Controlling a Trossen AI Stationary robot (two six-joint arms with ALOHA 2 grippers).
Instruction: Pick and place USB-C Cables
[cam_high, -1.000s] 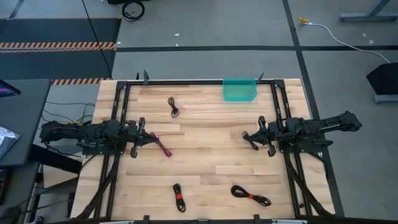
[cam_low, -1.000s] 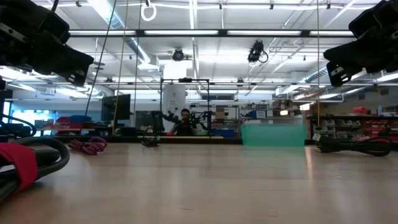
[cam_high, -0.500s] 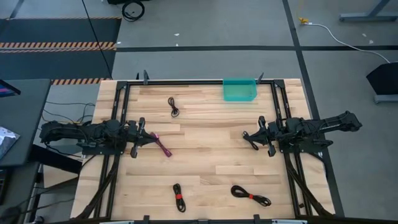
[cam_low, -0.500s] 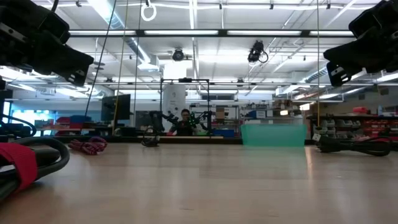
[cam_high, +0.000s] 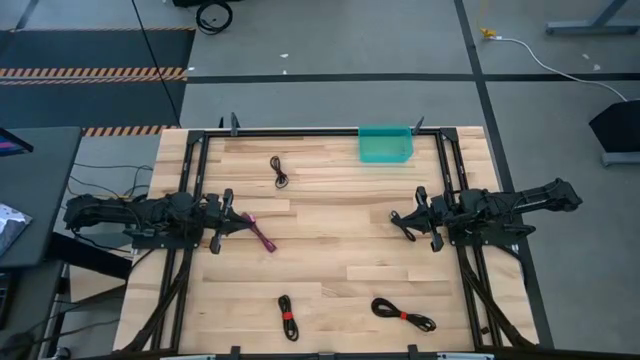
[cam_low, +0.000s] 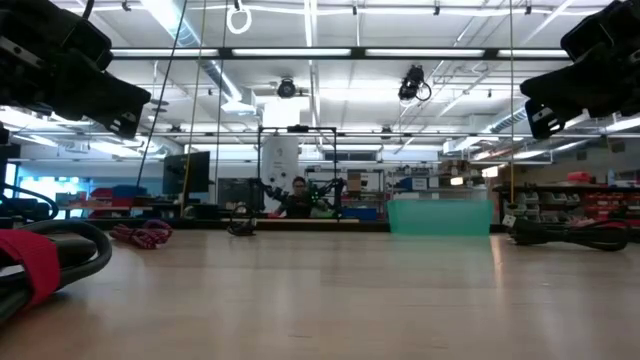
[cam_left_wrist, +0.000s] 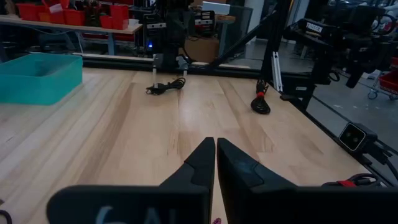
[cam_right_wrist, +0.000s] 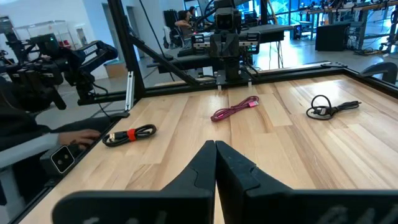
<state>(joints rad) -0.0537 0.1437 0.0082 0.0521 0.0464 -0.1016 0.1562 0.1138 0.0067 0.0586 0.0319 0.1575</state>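
**Both arms idle over a table with five cable bundles**

The wooden table (cam_high: 330, 250) fills the middle of the high view, with a black frame along its edges. The left arm reaches in from the left side at mid-depth, and the left gripper (cam_high: 236, 220) hangs above the boards with its fingers pressed together, holding nothing. The right arm mirrors it from the right side, and the right gripper (cam_high: 401, 222) is likewise pressed together and empty, well apart from the left one.

A teal bin (cam_high: 386, 145) stands at the far edge, right of centre.

Of the USB-C Cables, the black bundle with a red tie (cam_high: 403, 314) lies near the front edge on the right. The maroon-pink bundle (cam_high: 262, 234) lies just beside the left gripper's tip, on its right; whether they touch cannot be told. A second black bundle with a red tie (cam_high: 288, 317) sits near the front edge, left of centre. The small black bundle (cam_high: 279, 172) lies toward the far edge, left of the bin, and another black one just beside the right gripper's tip.

In the room behind the table, a person (cam_low: 297, 197) sits at a bench.
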